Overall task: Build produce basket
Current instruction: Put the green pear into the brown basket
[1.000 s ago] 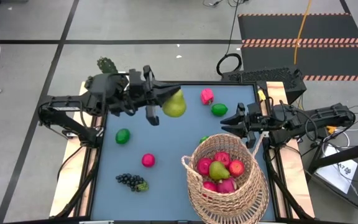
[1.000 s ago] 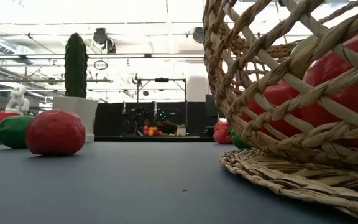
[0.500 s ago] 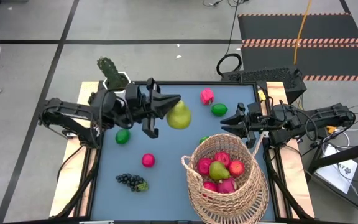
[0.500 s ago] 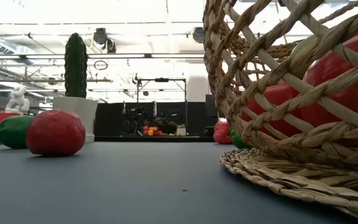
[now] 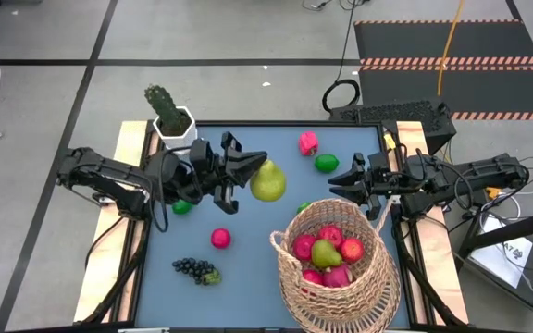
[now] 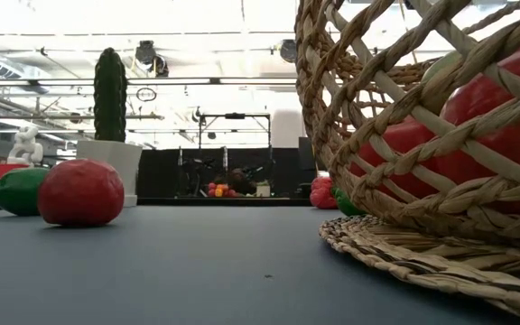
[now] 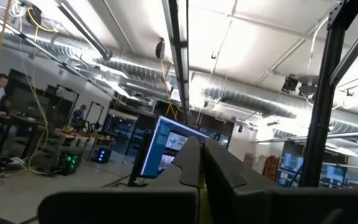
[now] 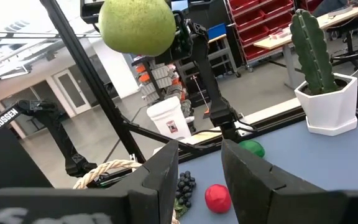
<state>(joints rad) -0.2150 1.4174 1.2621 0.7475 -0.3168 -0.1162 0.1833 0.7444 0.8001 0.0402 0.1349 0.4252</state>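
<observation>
My left gripper (image 5: 258,163) is shut on a yellow-green pear (image 5: 268,181) held high over the middle of the table; the pear also shows in the right wrist view (image 8: 137,25). The tan wicker basket (image 5: 339,282) stands at the near right on its flat base, with red apples and a pear (image 5: 326,252) inside. My right gripper (image 5: 339,183) is open and empty, just beyond the basket's handle (image 5: 296,222). On the table lie a pink dragon fruit (image 5: 308,142), two limes (image 5: 327,164) (image 5: 182,206), a pink apple (image 5: 220,238) and grapes (image 5: 195,269). My left gripper pinches the pear at its narrow upper end (image 5: 269,167) between its two fingers; only a yellow sliver (image 7: 201,183) shows between them in the left wrist view. The fingers come from the table's left. The pear hangs below them, lifted clear of the table.
A green cactus in a white pot (image 5: 168,113) stands at the far left corner. A small green fruit (image 5: 303,207) lies just beyond the basket. In the low view the basket wall (image 6: 404,135) fills the right, and an apple (image 6: 81,191) and a lime (image 6: 18,190) lie at the left.
My left gripper, still shut on the pear, has carried it toward the table's near edge and a little toward the right, closer to the basket. The arm has drawn away from the far left corner, uncovering the cactus. The pear stays lifted clear.
</observation>
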